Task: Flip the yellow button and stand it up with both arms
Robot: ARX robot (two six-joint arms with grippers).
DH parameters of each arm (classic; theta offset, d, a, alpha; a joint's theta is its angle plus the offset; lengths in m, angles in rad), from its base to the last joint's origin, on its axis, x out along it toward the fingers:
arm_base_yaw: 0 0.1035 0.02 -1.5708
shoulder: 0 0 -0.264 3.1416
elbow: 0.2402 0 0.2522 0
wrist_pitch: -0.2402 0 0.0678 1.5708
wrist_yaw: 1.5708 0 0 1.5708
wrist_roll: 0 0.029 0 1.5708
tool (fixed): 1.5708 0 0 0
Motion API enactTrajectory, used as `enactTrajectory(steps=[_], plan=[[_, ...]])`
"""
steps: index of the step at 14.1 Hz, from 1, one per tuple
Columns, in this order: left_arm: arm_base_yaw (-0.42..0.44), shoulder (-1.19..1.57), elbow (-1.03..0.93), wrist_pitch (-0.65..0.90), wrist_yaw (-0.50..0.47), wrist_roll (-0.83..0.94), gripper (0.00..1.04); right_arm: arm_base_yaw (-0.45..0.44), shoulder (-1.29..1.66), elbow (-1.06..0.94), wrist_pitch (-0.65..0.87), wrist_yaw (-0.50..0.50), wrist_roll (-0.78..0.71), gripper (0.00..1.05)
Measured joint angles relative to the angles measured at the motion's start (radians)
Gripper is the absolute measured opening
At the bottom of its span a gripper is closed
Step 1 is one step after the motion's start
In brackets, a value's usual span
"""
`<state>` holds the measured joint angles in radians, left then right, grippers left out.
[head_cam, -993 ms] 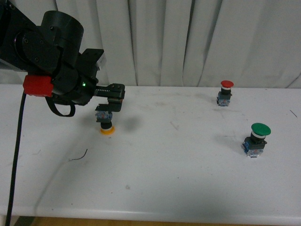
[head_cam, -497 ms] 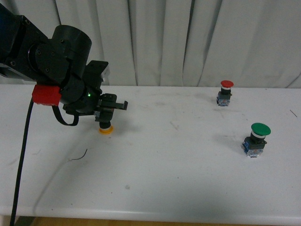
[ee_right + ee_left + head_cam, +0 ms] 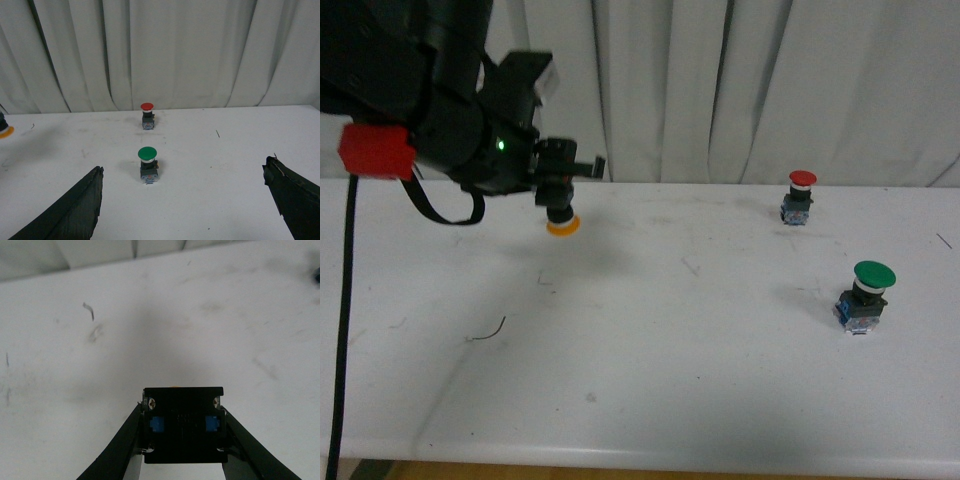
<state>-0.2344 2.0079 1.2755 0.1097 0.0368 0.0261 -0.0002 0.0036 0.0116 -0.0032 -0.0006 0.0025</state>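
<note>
The yellow button (image 3: 561, 222) is being held in the upper left of the front view, cap downward and clear of the white table (image 3: 720, 400), where a soft shadow is being cast beneath it. It is being pinched at its blue-black base by the left gripper (image 3: 558, 185); in the left wrist view the two fingers (image 3: 122, 445) are being pressed against either side of the block. The right gripper (image 3: 182, 172) is being held spread wide with nothing between its fingers, and it is not being shown in the front view. The red button (image 3: 802, 197) and the green button (image 3: 867, 295) are standing upright at the right of the frame, well apart from it. The step in hand is judged to be the carrying of the inverted button toward a handover. Next, the right gripper is probably being called on to take the button by its cap or neck, so that it can be turned cap-up and stood on its base.
</note>
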Motion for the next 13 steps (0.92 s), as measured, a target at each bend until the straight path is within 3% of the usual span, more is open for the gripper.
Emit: enactTrajectory(steps=[6, 8, 10, 13], plan=[[-0.126, -0.431, -0.372, 0.194, 0.183, -0.141, 0.37, 0.0, 0.0, 0.0, 0.0, 0.0, 0.0, 0.98], [-0.121, -0.469, -0.452, 0.279, 0.246, -0.257, 0.37, 0.0, 0.0, 0.0, 0.0, 0.0, 0.0, 0.98], [-0.097, -0.477, -0.52, 0.407, 0.377, -0.424, 0.36, 0.0, 0.0, 0.0, 0.0, 0.0, 0.0, 0.98], [-0.098, -0.471, -0.621, 0.669, 0.516, -0.688, 0.36, 0.0, 0.0, 0.0, 0.0, 0.0, 0.0, 0.98]])
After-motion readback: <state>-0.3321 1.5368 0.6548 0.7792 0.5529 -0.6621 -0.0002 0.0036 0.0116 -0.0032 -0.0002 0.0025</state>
